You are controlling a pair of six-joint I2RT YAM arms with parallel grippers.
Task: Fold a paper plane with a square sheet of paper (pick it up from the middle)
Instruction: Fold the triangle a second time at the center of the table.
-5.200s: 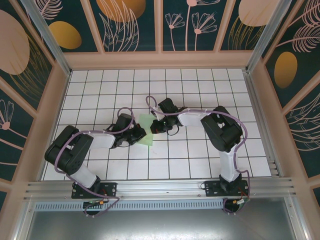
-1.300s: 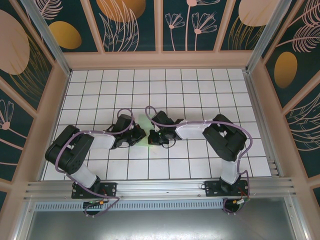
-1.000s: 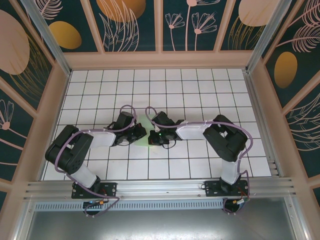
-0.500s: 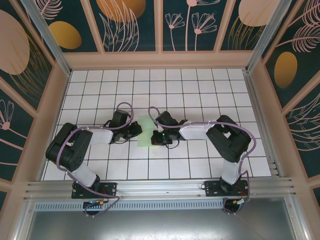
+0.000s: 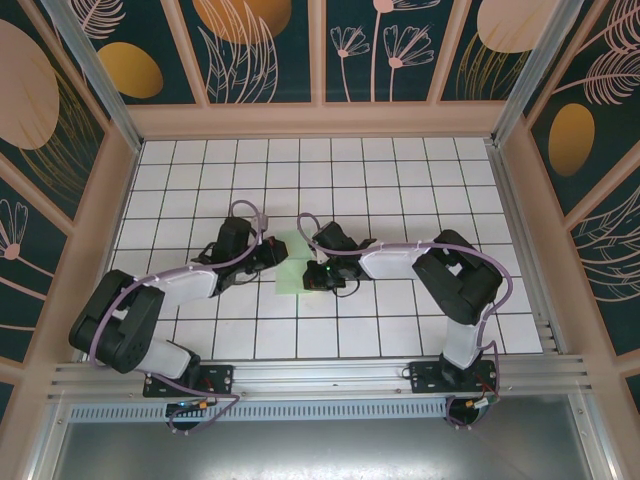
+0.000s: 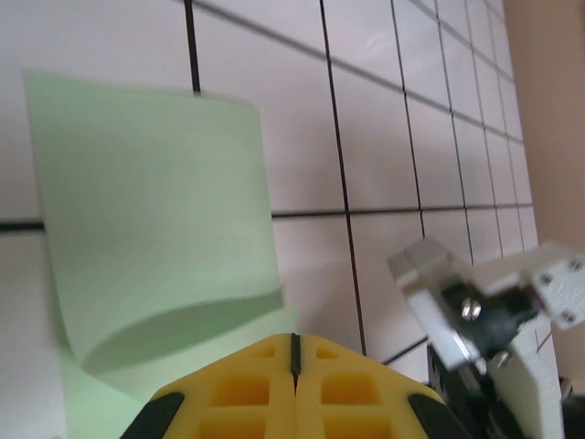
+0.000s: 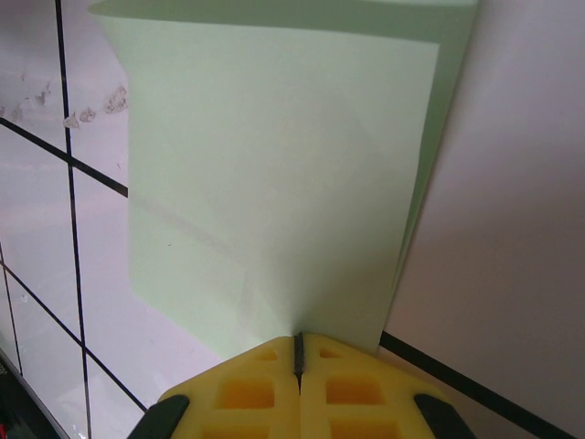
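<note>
Top external view shows the paper (image 5: 288, 268), folded and pale green, lying on the tiled table (image 5: 400, 190) between the two grippers. Left gripper (image 5: 268, 256) is at its left edge and right gripper (image 5: 318, 272) at its right edge. Both have the jaws closed, yellow tips pressed together. Left wrist view shows the upper layer curling up. Whether either gripper pinches the paper, I cannot tell

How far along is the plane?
Done: the square sheet of paper is doubled over, two layers showing. In hand: left gripper and right gripper, both shut, sit at its edges; one flap curls up. Left: flatten that crease, then all nose and wing folds.
</note>
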